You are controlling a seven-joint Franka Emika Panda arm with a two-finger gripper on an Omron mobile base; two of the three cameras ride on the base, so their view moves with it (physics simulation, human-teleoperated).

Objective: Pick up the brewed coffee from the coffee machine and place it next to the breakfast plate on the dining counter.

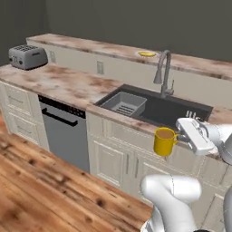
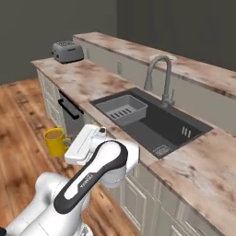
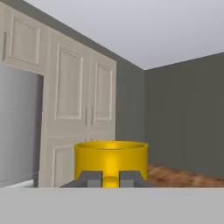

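Yellow, the mug of brewed coffee (image 1: 165,141) stands upright at lower right of the left base view, held by the gripper (image 1: 180,136) at its handle, far below the breakfast plate (image 1: 147,54) on the dining counter (image 1: 90,46) at top. In the right base view the mug hangs at left, over the floor. In the hand view the fingers (image 3: 91,178) close on the handle, opening upward.

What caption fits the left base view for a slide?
Gripper carries the yellow mug of coffee upright, in front of the sink cabinets.

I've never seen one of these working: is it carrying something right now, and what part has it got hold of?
Yes: the gripper holds the yellow mug of coffee by its side handle, upright, in the air in front of the cabinets.
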